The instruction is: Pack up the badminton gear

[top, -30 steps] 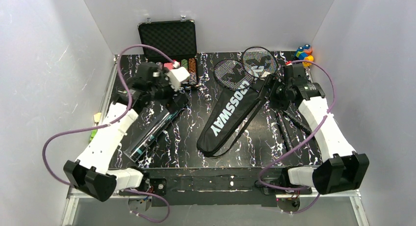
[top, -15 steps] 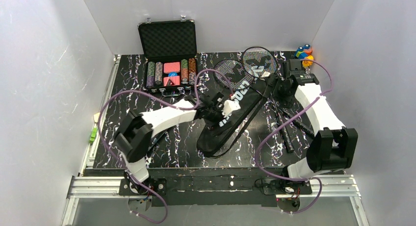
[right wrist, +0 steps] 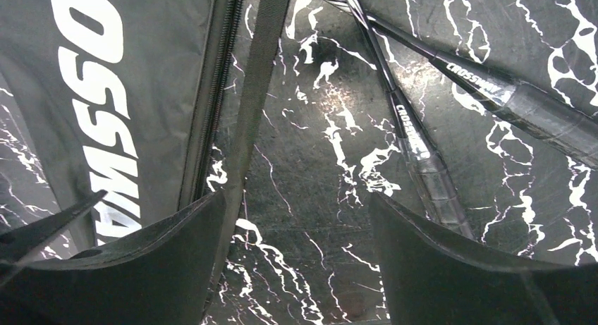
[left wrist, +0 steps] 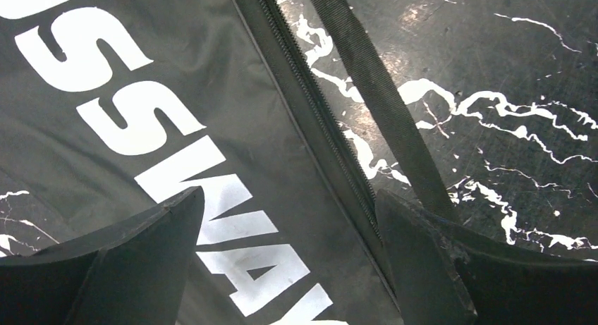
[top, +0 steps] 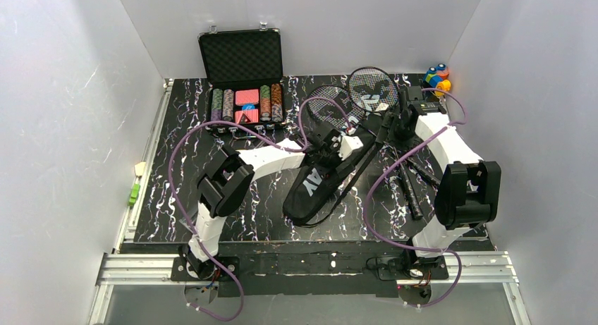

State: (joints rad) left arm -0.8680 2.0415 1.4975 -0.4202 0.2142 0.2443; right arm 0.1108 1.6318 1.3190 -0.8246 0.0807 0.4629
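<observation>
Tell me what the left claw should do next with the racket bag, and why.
Probably lower the left claw and close on the zipper edge of the bag: the claw is open, its fingers straddle that edge, and both rackets lie outside the bag.

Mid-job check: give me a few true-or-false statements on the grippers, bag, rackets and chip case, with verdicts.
1. The left gripper and right gripper are both open. True.
2. The rackets are inside the bag. False: they lie out on the table.
3. The left gripper is over the bag. True.
4. The right gripper grips a racket handle. False: nothing is between its fingers.
5. The chip case is shut. False: its lid stands up.
</observation>
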